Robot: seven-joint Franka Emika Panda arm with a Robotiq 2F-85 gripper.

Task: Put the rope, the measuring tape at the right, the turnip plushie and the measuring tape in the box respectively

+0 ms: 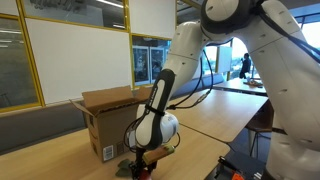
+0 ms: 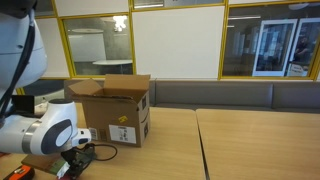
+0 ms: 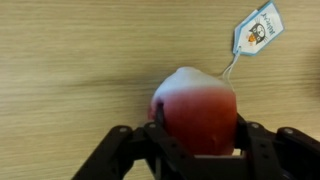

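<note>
The turnip plushie [image 3: 195, 100], red with a white top and a paper tag [image 3: 258, 28], lies on the wooden table between my gripper's fingers [image 3: 198, 128]. The fingers are closing on both its sides. In both exterior views the gripper [image 1: 141, 160] [image 2: 68, 167] is low at the table, in front of the open cardboard box [image 1: 108, 112] [image 2: 116, 104]. A bit of the plushie's red shows at the gripper [image 1: 151, 155]. A small orange object [image 2: 19, 173], perhaps a measuring tape, sits at the frame's edge. I cannot make out the rope.
The box stands upright with its flaps open. A second table [image 2: 260, 140] adjoins this one, with a seam between them. A bench and glass walls run behind. A dark device [image 1: 232, 168] sits at the table's near edge.
</note>
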